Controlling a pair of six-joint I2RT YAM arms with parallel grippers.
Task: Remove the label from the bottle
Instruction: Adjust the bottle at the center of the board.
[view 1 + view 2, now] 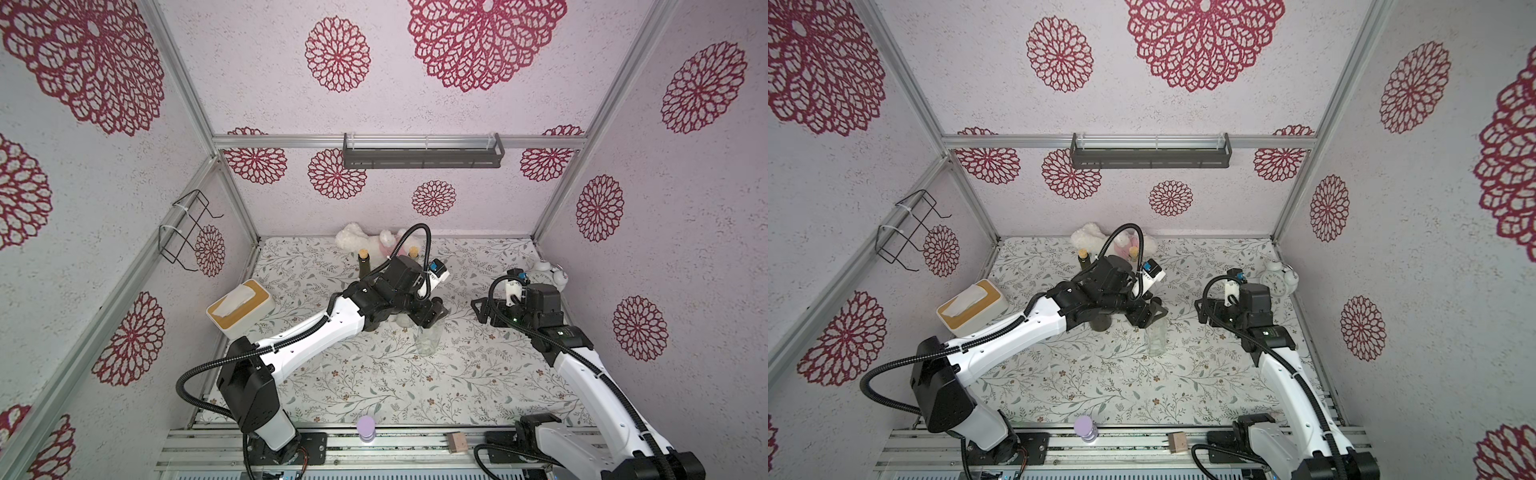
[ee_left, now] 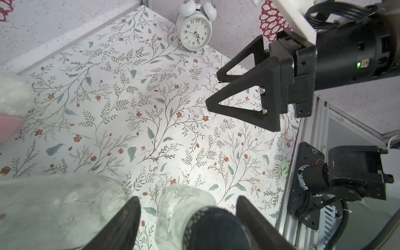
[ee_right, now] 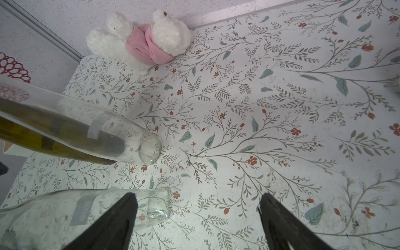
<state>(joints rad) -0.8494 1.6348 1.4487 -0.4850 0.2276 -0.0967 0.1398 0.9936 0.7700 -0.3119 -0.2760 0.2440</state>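
Far left on the flowered table [image 1: 374, 386] sits a tissue box [image 1: 239, 307], well clear of the work. The left arm reaches in from the near-left corner towards the middle. Beside its wrist stand two spare bottles, a taped clear bottle [image 3: 108, 129] and an olive bottle [image 3: 32, 138] behind it; they look like bystanders.

At the middle of the table the bottle [image 1: 428, 340] stands upright, and the left gripper [image 1: 430, 318] comes at it from above. In the left wrist view its jaws straddle the black cap [image 2: 216, 229] without pinching it. One finger looks to touch the cap, while bare table shows between the cap and the other finger. So the hand is loose around the top, with nothing grasped yet. Taking the bottle by the cap makes sense, because it would pin the bottle down while leaving the glass body free.

The label [image 3: 83, 211] shows in the right wrist view as a pale grey patch on the side of what appears to be this same bottle. It is not yet peeled.

Right of the bottle, and apart from it, the right gripper [image 2: 213, 91] hangs with its jaws spread wide and empty. Its fingers point left at the bottle's body. I judge it is placed there to pick at the label once the bottle is anchored.

Furthest right, against the wall, an alarm clock [image 1: 548, 274] stands out of the way.
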